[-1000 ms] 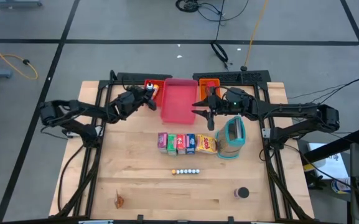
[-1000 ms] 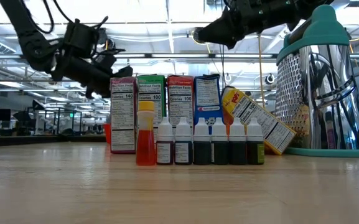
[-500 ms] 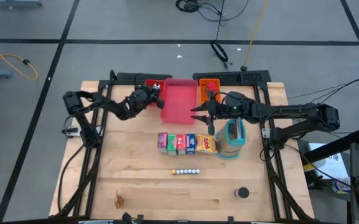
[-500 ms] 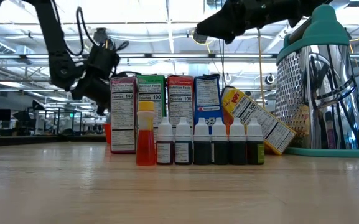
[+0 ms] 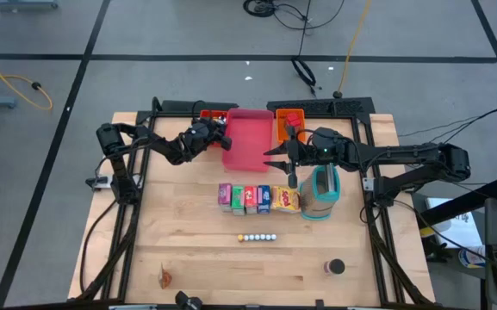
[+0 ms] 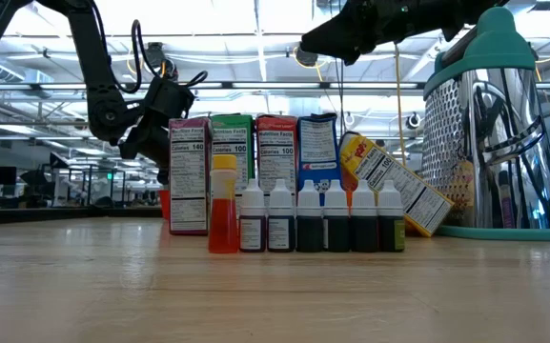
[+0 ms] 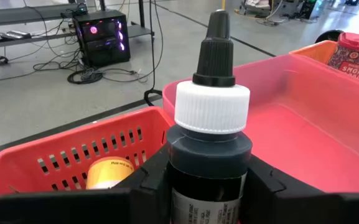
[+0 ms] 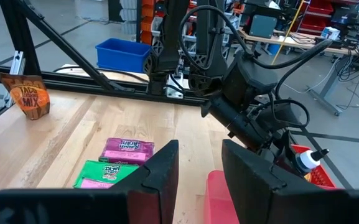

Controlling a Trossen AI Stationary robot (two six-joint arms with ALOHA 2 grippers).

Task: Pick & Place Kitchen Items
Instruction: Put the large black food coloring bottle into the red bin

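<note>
The left claw (image 5: 216,131) pinches a dark bottle (image 7: 208,146) with a white collar and black tip, held upright between its fingers; just ahead of it lies the red slotted tray (image 7: 73,158), with the pink tray (image 5: 247,138) beside; the right claw (image 5: 276,156) hangs spread and empty above the counter (image 5: 196,250), near the pink tray's edge; below and beside it stand the food boxes (image 5: 258,198); the row of small bottles (image 6: 313,219) sits farther off.
</note>
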